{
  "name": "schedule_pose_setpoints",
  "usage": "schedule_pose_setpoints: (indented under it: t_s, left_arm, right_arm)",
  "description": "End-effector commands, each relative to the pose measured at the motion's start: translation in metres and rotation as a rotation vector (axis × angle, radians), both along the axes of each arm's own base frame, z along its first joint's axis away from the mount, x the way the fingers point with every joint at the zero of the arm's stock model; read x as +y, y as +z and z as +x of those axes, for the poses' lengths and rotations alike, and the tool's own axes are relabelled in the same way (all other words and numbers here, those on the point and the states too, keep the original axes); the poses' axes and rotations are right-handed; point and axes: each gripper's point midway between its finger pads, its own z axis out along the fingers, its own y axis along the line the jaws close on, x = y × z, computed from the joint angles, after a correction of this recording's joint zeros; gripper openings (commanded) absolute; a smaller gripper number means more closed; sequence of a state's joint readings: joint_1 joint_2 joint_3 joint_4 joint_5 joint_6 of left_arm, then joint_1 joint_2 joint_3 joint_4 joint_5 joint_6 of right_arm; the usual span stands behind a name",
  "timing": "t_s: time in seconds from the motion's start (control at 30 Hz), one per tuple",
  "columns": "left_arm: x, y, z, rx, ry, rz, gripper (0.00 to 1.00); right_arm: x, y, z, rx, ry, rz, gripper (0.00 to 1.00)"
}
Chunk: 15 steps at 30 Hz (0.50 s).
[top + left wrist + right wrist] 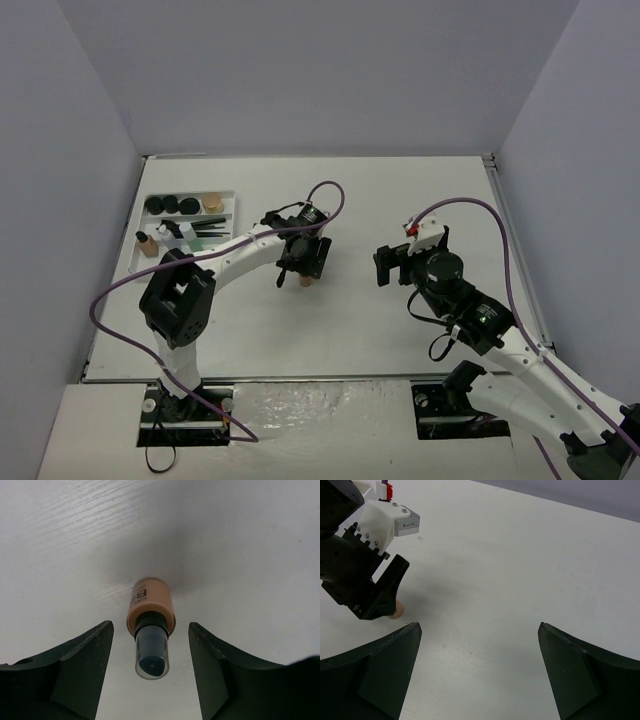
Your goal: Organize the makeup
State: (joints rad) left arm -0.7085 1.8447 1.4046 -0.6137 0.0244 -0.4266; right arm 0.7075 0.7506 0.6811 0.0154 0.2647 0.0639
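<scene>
Left gripper (pixel 150 626) directly over the beige bottle (pixel 150 630), jaws apart on either side, seemingly not yet touching it. Stands upright on bare table, well right of the tray (pixel 232 196), cap toward the wrist. Right gripper (pixel 480 630) gaping, empty, farther off rightward.

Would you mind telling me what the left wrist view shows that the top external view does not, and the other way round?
Only the left wrist: lettering on the beige bottle, its clear-capped dark top, and gaps to both fingers. Only the top external: the white tray with black round pots at the far left, and the right gripper, open and empty. Both: the left gripper open around the beige bottle.
</scene>
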Motion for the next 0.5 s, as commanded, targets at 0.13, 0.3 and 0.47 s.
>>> schedule_pose_setpoints:
  t_s: [0.13, 0.3, 0.47]
  left_arm:
    - [-0.019, 0.017, 0.016, -0.064, 0.016, -0.052, 0.56]
    - [-0.015, 0.015, 0.019, -0.077, 0.028, -0.033, 0.45]
    - [-0.013, 0.031, 0.02, -0.103, 0.032, -0.045, 0.22]
  right_arm:
    - [-0.001, 0.014, 0.007, -0.04, -0.014, 0.042, 1.0]
    - [-0.002, 0.015, 0.007, -0.04, -0.012, 0.045, 1.0]
    - [0.0, 0.016, 0.008, -0.039, -0.005, 0.047, 1.0]
